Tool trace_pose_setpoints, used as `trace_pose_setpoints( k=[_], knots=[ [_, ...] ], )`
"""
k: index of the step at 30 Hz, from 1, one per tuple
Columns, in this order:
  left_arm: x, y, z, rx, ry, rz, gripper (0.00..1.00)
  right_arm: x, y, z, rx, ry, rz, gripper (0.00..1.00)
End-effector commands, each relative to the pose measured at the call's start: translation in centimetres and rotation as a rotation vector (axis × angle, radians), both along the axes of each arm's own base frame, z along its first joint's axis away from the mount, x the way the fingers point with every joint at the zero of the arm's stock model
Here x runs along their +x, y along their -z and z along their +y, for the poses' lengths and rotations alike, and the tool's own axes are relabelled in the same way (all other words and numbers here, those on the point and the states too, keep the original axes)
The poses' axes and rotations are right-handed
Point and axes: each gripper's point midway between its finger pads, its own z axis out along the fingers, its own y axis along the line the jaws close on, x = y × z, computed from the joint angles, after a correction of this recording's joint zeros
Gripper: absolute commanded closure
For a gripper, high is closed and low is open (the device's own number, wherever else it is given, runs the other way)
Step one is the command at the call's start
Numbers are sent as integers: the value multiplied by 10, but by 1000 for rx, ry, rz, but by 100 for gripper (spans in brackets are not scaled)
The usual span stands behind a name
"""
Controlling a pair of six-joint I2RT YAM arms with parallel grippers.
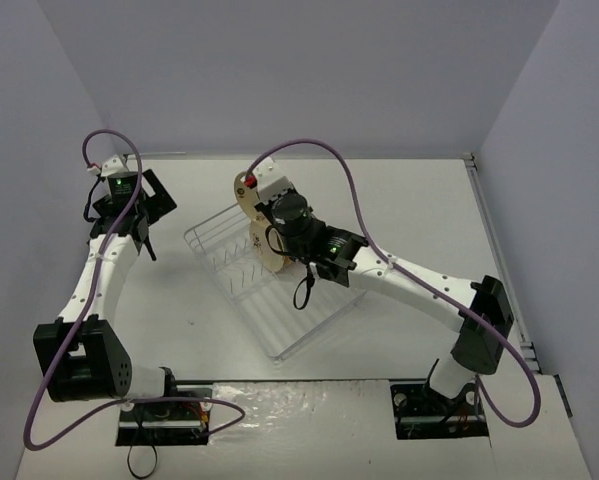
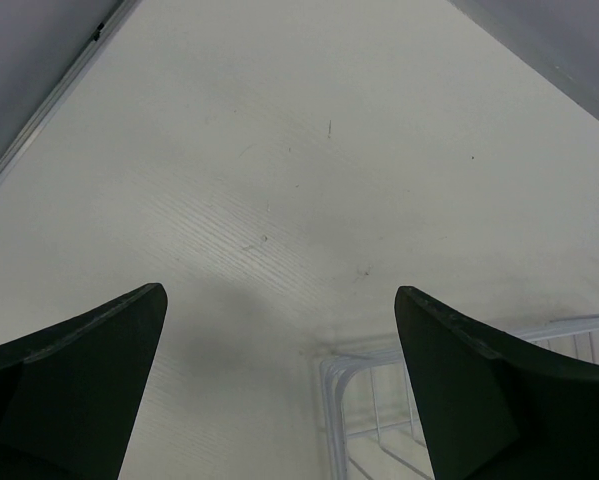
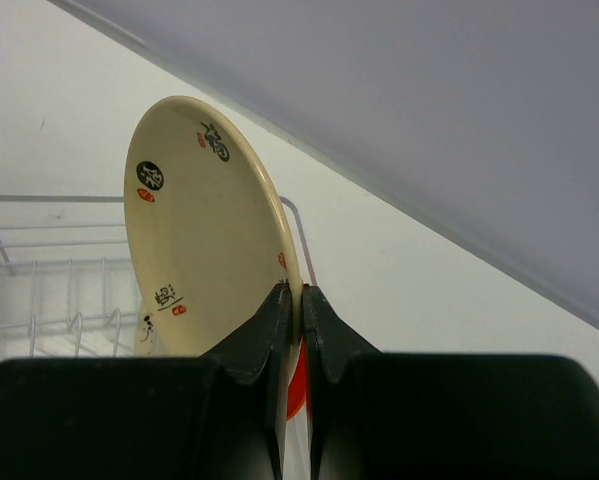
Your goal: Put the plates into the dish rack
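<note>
My right gripper (image 3: 300,300) is shut on the rim of a cream plate (image 3: 199,230) with small dark and red marks. It holds the plate upright over the far end of the white-wire dish rack (image 3: 39,262). In the top view the gripper (image 1: 262,192) and held plate (image 1: 244,197) are above the rack (image 1: 279,320). A second cream plate (image 1: 264,250) stands in the rack below; it also shows in the right wrist view (image 3: 147,335). A sliver of orange-red plate (image 3: 295,388) shows behind my fingers. My left gripper (image 1: 129,205) is open and empty, left of the rack.
The left wrist view shows bare white table under the open left gripper (image 2: 281,293) and the rack's corner (image 2: 349,400) at the lower right. Grey walls close in the table on the left, back and right.
</note>
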Motion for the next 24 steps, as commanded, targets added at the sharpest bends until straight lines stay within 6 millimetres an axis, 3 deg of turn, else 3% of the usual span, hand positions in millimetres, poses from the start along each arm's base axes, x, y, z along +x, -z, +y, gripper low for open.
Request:
trace_pose_setpoints(
  k=[1, 9, 24],
  knots=[
    [-13, -28, 12, 37, -66, -58, 3, -5, -38, 4, 55, 179, -120, 100],
    [-32, -26, 17, 62, -89, -42, 3, -22, 1, 32, -142, 330, -155, 100],
    [-41, -24, 19, 75, -93, -46, 3, -23, 31, 44, -279, 379, -160, 100]
  ],
)
